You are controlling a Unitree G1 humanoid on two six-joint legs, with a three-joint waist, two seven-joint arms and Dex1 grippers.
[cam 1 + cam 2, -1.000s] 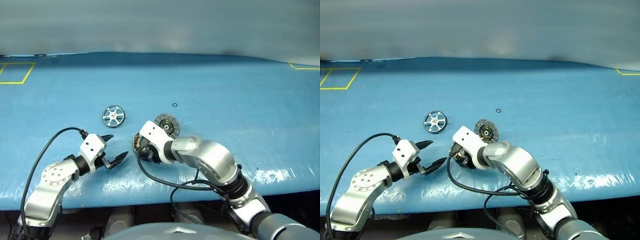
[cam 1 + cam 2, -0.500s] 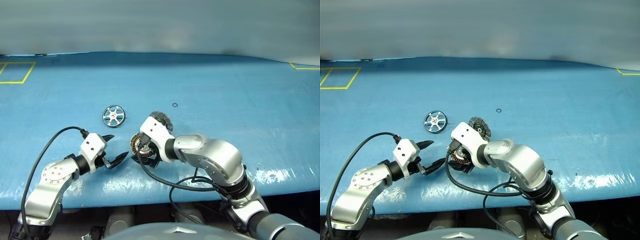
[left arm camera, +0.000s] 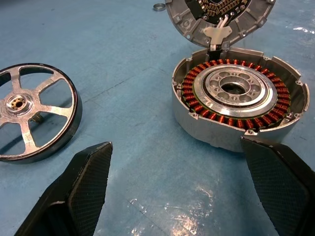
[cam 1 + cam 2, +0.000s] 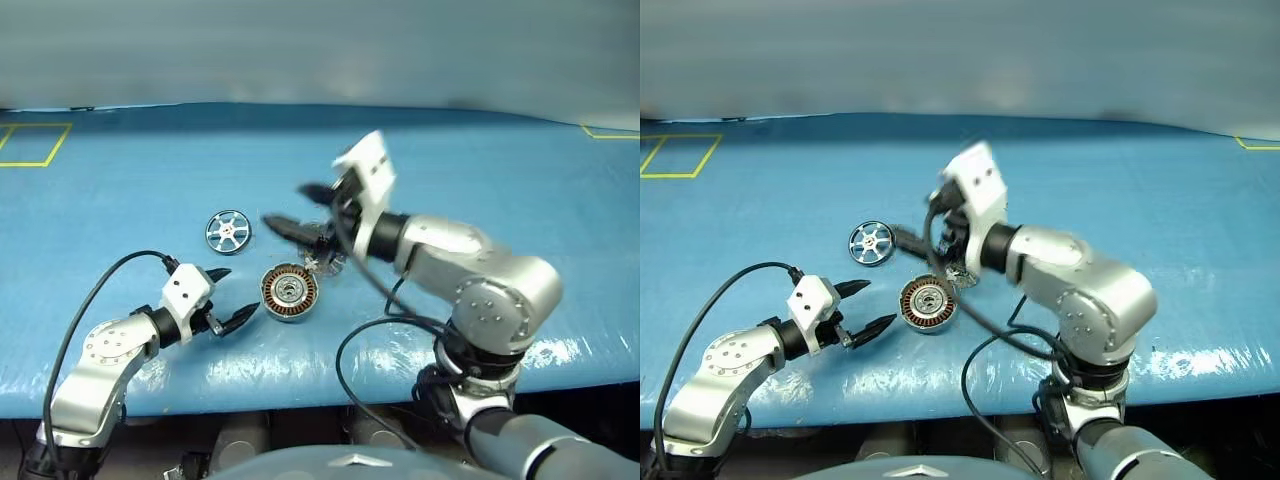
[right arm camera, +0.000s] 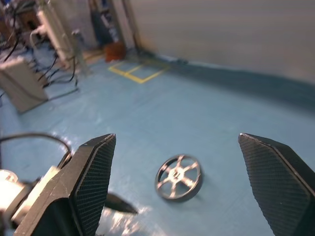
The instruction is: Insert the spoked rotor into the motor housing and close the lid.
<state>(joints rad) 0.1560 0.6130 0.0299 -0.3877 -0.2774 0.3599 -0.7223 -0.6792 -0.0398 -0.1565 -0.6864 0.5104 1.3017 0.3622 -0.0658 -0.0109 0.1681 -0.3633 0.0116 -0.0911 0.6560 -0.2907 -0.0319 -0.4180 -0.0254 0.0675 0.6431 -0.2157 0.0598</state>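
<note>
- The left gripper (image 4: 225,297) is hovering low, its arm bent at the elbow, black fingers (image 3: 83,182) spread wide and holding nothing.
- The right gripper (image 4: 290,208) is hanging raised, arm arching up, pointing roughly level leftward, jaws gaping, empty.

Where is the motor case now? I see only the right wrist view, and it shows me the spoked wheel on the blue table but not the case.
Observer: The motor case lies on the table, nearer the robot than the wheel and to its right.
Operator: Is the lid shut?
Observer: No. The lid stands open at the case's far edge, and the copper windings inside are uncovered.
Operator: Is the left end effector holding anything?
Observer: No. The left end effector is open and empty, just left of the case.
</note>
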